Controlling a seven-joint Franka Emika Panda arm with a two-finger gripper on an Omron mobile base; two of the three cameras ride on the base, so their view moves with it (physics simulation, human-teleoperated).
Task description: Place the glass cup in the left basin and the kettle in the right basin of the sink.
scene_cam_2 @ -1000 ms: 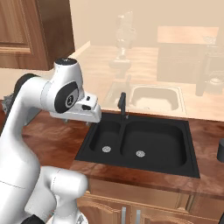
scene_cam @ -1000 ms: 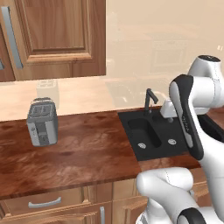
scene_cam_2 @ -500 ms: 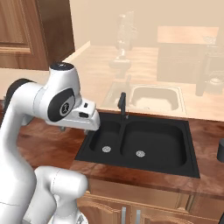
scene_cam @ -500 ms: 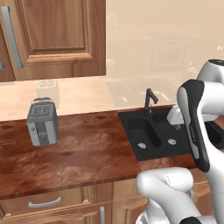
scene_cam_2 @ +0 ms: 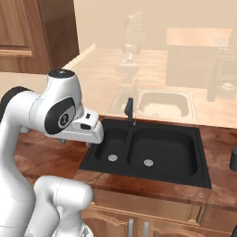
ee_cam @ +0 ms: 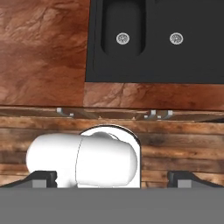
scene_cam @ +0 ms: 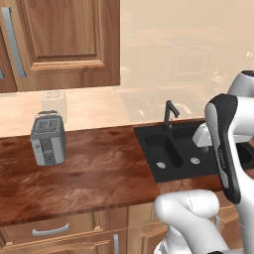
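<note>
The black sink is set in the dark wood counter, with a slim black faucet behind it. Its narrow left basin and wider right basin each have a round silver drain. In the hand view the left basin and right basin lie at the top. My gripper is open with nothing between its fingers. It hangs over the counter's front edge, pointing down. The hand sits in front of the sink's left basin. The glass cup and the kettle are out of view.
A boxy grey toaster stands on the counter far left of the sink. A small dark thing, cut by the frame edge, sits right of the sink; I cannot tell what it is. Cabinet fronts with handles run below the counter.
The arm has folded lower and nearer the base, bringing the hand down beside the sink's left front corner. The base and the scene have not shifted.
</note>
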